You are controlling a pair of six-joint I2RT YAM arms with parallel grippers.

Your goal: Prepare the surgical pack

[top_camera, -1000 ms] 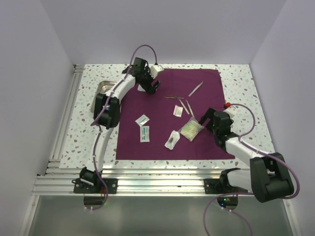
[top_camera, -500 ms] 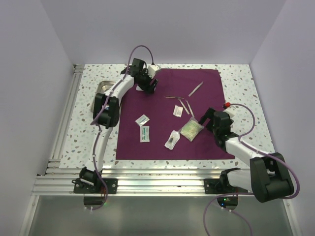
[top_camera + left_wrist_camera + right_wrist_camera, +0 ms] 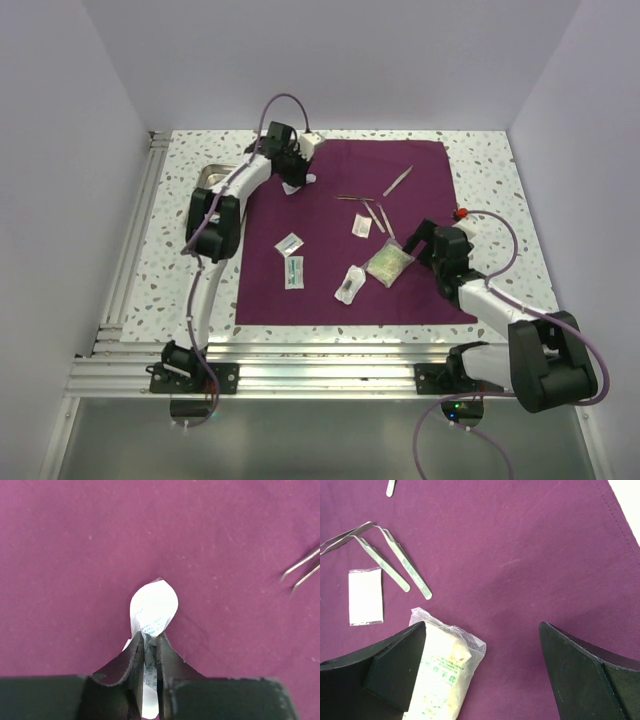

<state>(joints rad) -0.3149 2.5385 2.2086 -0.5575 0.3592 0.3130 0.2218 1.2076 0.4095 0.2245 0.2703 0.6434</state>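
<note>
At the far corner of the purple cloth [image 3: 400, 290], the left pincer [image 3: 148, 649] pinches a white sachet [image 3: 154, 607] (curled); the right pincer [image 3: 482, 626] gapes wide beside a clear packet [image 3: 445, 675].

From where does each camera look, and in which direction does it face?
Top external: above and behind the bases, facing down on the purple cloth; both arms show, with left pincer and right pincer.
Left wrist: on the left arm, facing down at the cloth; its pincer shut on a white sachet.
Right wrist: on the right arm, facing down; its pincer open near a clear packet.
Shared: top and right wrist both show packet and tweezers.
</note>
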